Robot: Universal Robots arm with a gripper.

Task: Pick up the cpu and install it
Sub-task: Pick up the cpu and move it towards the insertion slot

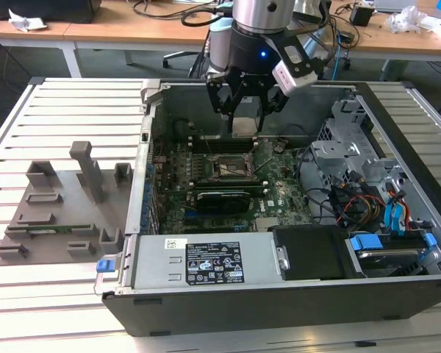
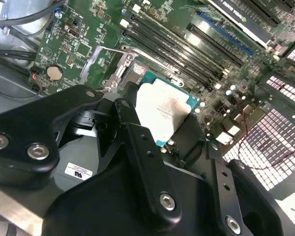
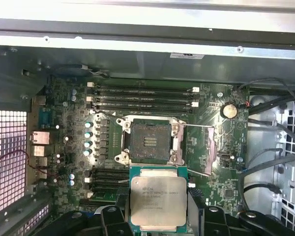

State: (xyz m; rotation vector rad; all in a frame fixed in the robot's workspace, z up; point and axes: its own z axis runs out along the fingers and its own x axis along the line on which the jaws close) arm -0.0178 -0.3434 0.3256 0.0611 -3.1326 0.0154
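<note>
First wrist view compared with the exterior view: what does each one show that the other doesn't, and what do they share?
First wrist view: the bare contact field inside the open socket, and the printed top face of the cpu. Exterior view: the grey fixture on the slatted table at the exterior view's left, and the labelled power supply. Both: the gripper shut on the cpu, above the motherboard, not seated.

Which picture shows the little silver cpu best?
The first wrist view: the cpu faces the camera, most of its silvery top showing. The second wrist view shows it tilted and partly covered. The exterior view shows a small pale square in the hand.
</note>
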